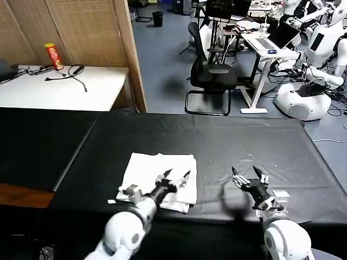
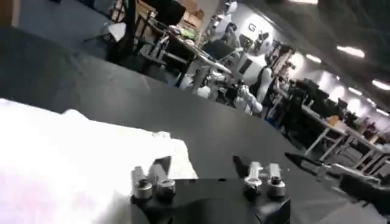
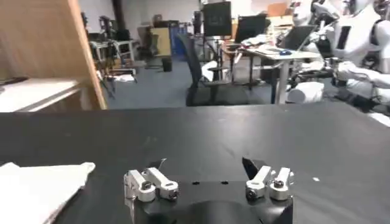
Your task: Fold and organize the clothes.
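Observation:
The clothes are one white T-shirt [image 1: 158, 174], folded into a small rectangular stack near the front edge of the black table; it shows plain white in the left wrist view [image 2: 67, 164] and as a corner in the right wrist view [image 3: 36, 185]. My left gripper [image 1: 175, 176] hovers open over the stack's right front part, holding nothing. My right gripper [image 1: 248, 174] stands open above bare black cloth to the right of the shirt, well apart from it. Its spread fingers [image 3: 159, 164] have nothing between them.
The black tablecloth [image 1: 227, 141] covers the table. A white side table [image 1: 59, 86] with a red can [image 1: 53, 56] and cables stands at the back left, beside a wooden screen [image 1: 130, 49]. An office chair [image 1: 209, 76] and desks stand behind.

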